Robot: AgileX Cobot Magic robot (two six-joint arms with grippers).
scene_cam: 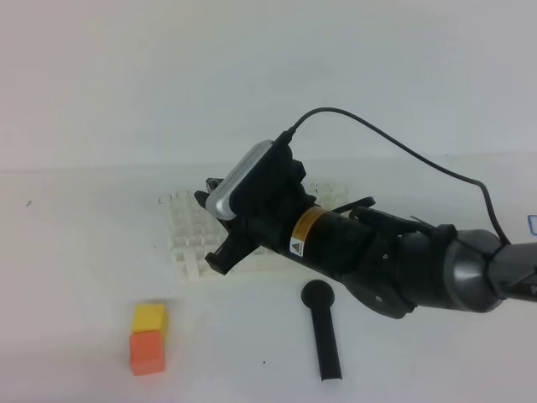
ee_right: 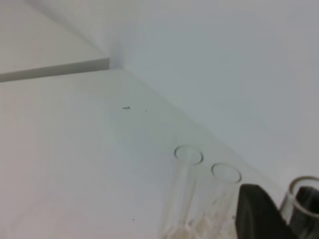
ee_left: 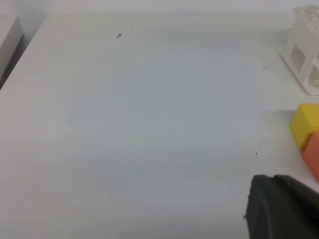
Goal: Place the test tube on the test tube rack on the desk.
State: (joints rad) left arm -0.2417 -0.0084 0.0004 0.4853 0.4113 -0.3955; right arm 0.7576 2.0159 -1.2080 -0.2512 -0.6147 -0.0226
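Note:
The white test tube rack (scene_cam: 186, 228) stands on the desk (scene_cam: 75, 277) left of centre, and its corner shows in the left wrist view (ee_left: 304, 55). My right gripper (scene_cam: 220, 253) reaches across and hangs over the rack's back left part. In the right wrist view a clear test tube (ee_right: 305, 195) stands upright against one black finger (ee_right: 255, 214), so the gripper looks shut on it; the other finger is out of frame. Two more tubes (ee_right: 188, 155) stand in the rack beyond. Only a dark part of my left gripper (ee_left: 281, 209) shows, low over bare desk.
A yellow cube (scene_cam: 149, 317) sits just behind an orange cube (scene_cam: 147, 353) at the front left, also in the left wrist view (ee_left: 306, 124). A black round-headed stick (scene_cam: 323, 332) lies on the desk in front of the right arm. The wall runs behind the rack.

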